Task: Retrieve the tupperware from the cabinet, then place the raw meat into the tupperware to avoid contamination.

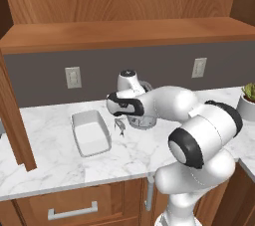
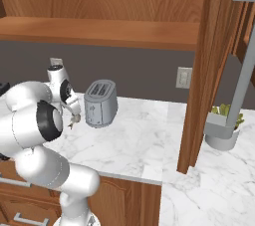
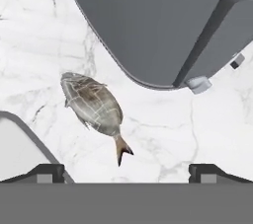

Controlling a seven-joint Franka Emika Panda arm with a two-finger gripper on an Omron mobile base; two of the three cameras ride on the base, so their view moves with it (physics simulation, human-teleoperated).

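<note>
My gripper (image 3: 126, 171) sits nearest, fingertips spread wide and grasping nothing. Just beyond them the raw meat (image 3: 95, 105), fish-shaped, lies on the marble counter (image 3: 29, 40) between the tupperware (image 1: 90, 132) and the toaster (image 2: 100, 103). My arm hides most of the toaster from the left.

Silver two-slot toaster (image 2: 101, 103) upright on white marble surface (image 2: 134, 145), near the grey back wall. Two wall outlets (image 1: 73, 77) and (image 1: 199, 67) on the grey backsplash. Potted green plant (image 1: 247, 99) in a grey pot at the surface's right end. Low wood drawer (image 1: 69, 208) with horizontal grey handle below the surface edge.
</note>
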